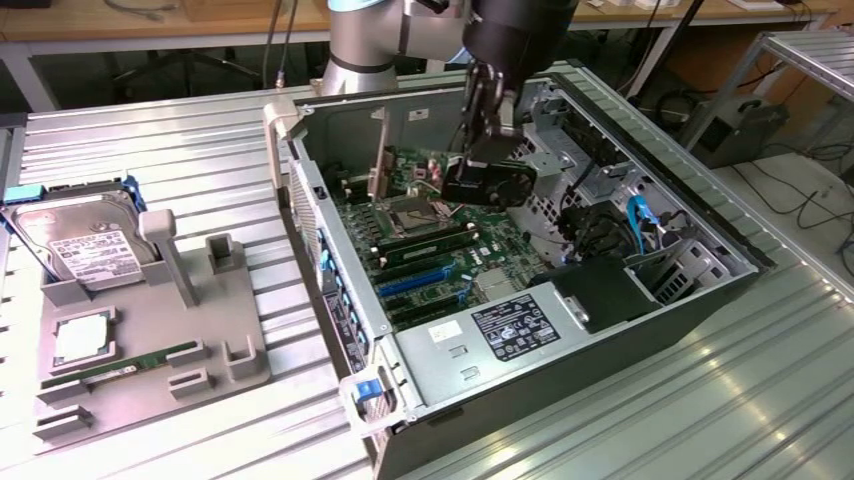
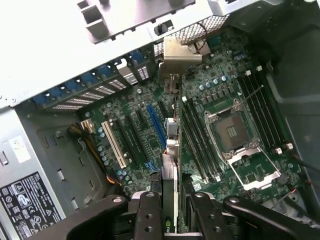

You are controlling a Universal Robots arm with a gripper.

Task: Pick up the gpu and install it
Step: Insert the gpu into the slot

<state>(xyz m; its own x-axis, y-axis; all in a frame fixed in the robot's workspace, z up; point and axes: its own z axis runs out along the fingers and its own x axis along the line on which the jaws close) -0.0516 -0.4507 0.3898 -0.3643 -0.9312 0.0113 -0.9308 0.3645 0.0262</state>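
Black gpu (image 1: 491, 185), green motherboard (image 1: 501, 240) with blue slots (image 1: 407, 283), grey tray (image 1: 134, 372)

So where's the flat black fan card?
In the exterior view the gpu hangs in the gripper inside the open grey case, over the green motherboard.

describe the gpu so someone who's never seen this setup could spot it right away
Find the open computer case in the middle of the metal table. Over its green motherboard, the gripper holds the gpu. It is the one black card with a round fan, hanging in the air rather than seated in a slot.
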